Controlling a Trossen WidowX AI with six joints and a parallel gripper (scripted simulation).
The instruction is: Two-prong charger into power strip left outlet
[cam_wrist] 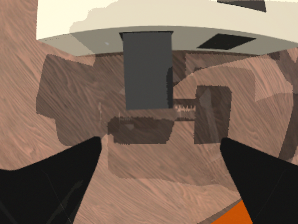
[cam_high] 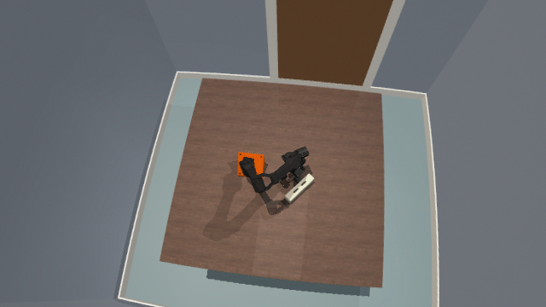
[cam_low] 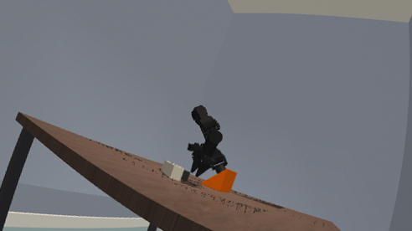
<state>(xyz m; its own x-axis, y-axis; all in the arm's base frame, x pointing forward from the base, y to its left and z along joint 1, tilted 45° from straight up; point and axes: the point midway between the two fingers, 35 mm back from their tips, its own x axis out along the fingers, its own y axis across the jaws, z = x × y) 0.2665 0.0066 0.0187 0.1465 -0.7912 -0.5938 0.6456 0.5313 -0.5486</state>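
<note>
- The pincer (cam_wrist: pixel 160 156) hangs low over the wooden table (cam_high: pixel 341 213) with its jaws spread wide and nothing between them; only the two dark fingertips show at the bottom corners of the wrist view.
- Just ahead of the pincer, roughly centred in its opening, lies the one charger (cam_wrist: pixel 148 70), a dark grey block resting on the table with its far end up against the near face of the strip (whether its prongs are seated at all cannot be told from here).
- The charger looks like a small, rigid, light plastic body with flat, smooth sides; I would judge the best hold to be across those two long side faces, near mid-length, so it stays square for a straight push.
- Beyond it sits the one cream power strip (cam_wrist: pixel 166 10), showing two slots on its top face.
- Behind the pincer is the arm's orange base plate (cam_high: pixel 259 157), a single one.
</note>
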